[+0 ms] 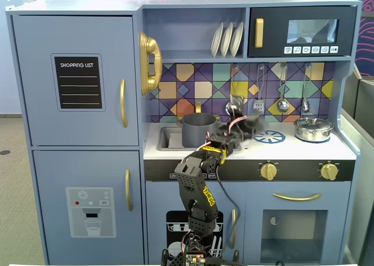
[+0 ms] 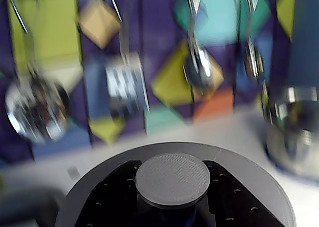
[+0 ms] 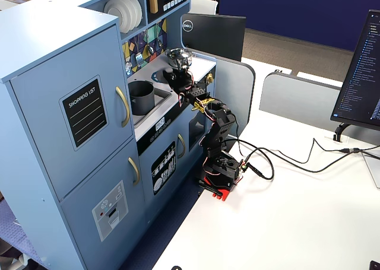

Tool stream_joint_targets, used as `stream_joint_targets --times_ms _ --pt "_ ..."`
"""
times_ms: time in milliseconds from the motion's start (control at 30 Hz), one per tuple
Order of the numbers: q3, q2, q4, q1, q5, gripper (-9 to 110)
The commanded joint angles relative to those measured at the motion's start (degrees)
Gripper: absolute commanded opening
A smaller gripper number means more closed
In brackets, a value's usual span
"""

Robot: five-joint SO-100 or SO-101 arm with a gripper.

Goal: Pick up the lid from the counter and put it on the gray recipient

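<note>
In the wrist view my gripper is shut on the central knob of the matte dark-gray lid. Black fingers sit on both sides of the knob. In a fixed view the gripper holds the lid over the white counter, to the right of the gray pot, which stands open in the sink. The other fixed view shows the gripper right of the gray pot. The lid is apart from the pot.
A shiny silver lidded pot stands at the counter's right end, also in the wrist view. A blue burner ring lies by the gripper. Utensils hang on the tiled back wall. The sink is under the gray pot.
</note>
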Motion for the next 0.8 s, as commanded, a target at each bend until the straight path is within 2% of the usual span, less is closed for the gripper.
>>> stream_joint_targets --times_ms 0,200,433,767 --pt "-10.7 4.7 4.0 -3.3 -0.9 0" --pt "-18.9 5.8 12.8 -9.8 1.3 0" --pt "-19.9 8.0 18.8 -18.6 1.0 0" --pt "-15.9 8.4 20.2 -24.9 0.4 0"
